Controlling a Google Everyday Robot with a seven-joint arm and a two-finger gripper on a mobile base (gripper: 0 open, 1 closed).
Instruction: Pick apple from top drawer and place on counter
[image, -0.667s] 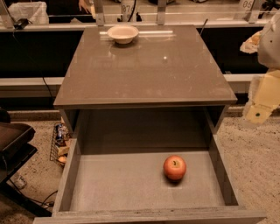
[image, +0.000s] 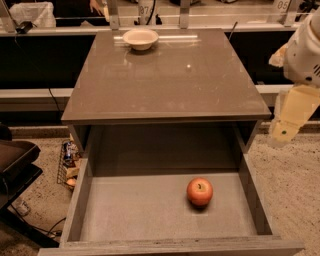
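The small red-orange apple (image: 200, 192) lies on the grey floor of the open top drawer (image: 125, 210), right of its middle. The drawer is pulled out toward me below the glossy grey-brown counter (image: 165, 80). My gripper (image: 286, 127) hangs from the white and cream arm at the right edge of the view. It is outside the drawer's right wall, above floor level and to the upper right of the apple. It holds nothing that I can see.
A cream bowl (image: 140, 38) stands at the back of the counter. A wire basket with small items (image: 67, 165) sits on the floor left of the cabinet. A dark chair or stand (image: 15, 170) is at the far left. A railing runs behind the counter.
The arm's cream end has shifted slightly down and to the left, toward the drawer's right side. The apple, the drawer and the bowl have not moved.
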